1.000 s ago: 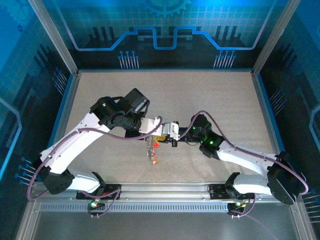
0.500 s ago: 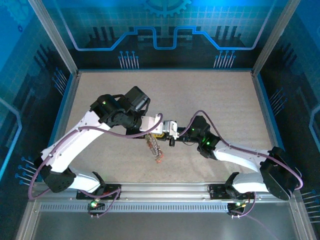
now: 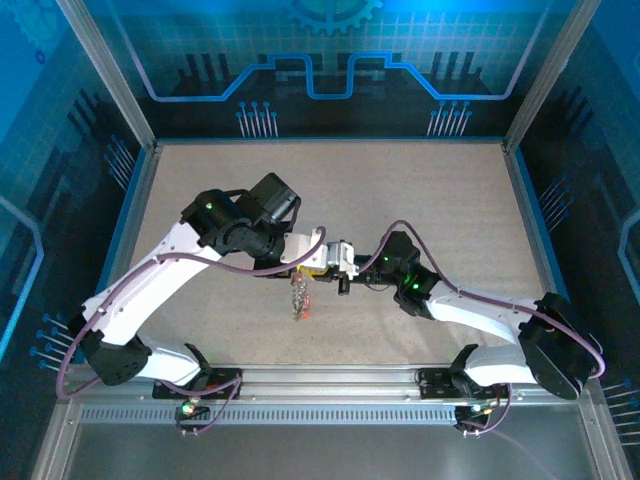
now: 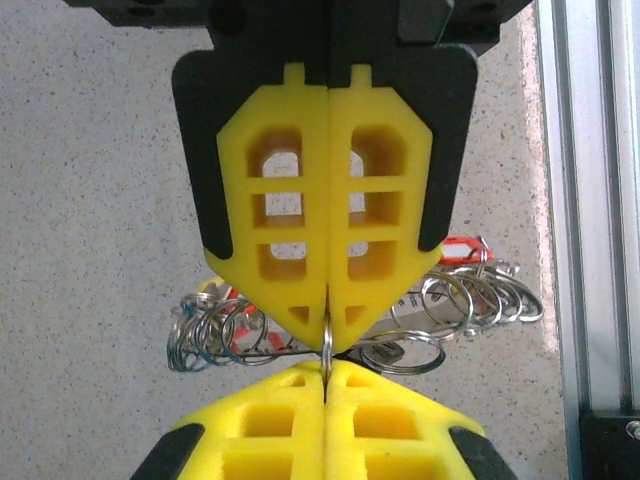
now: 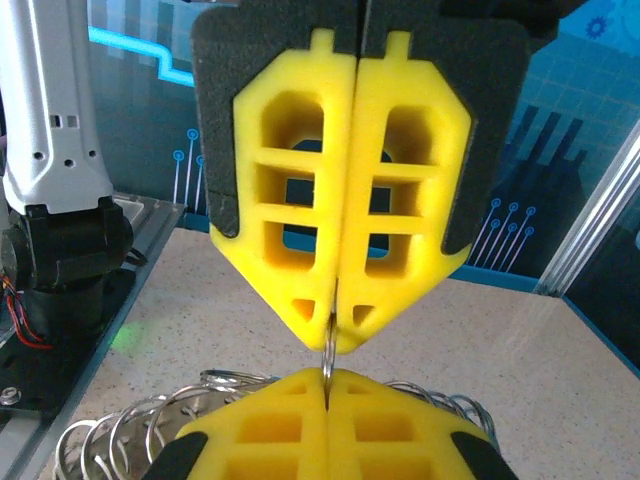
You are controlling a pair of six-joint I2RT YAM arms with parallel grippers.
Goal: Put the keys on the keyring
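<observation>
two grippers meet tip to tip above the middle of the speckled table (image 3: 450, 190). the left gripper (image 4: 328, 338) is closed tight on the thin keyring (image 4: 326, 354). the keys (image 3: 299, 300) and red tags dangle beneath, off the table. the right gripper (image 5: 336, 338) pinches the same ring.

Bright, even light falls from overhead and pales the speckled table (image 3: 420, 190) — shadows under the arms are short and soft. The blue walls (image 3: 330, 110) glow. Close up, the yellow fingers (image 4: 265, 290) look crisp, while the keyring (image 4: 470, 298) behind them is slightly soft with small glints.
</observation>
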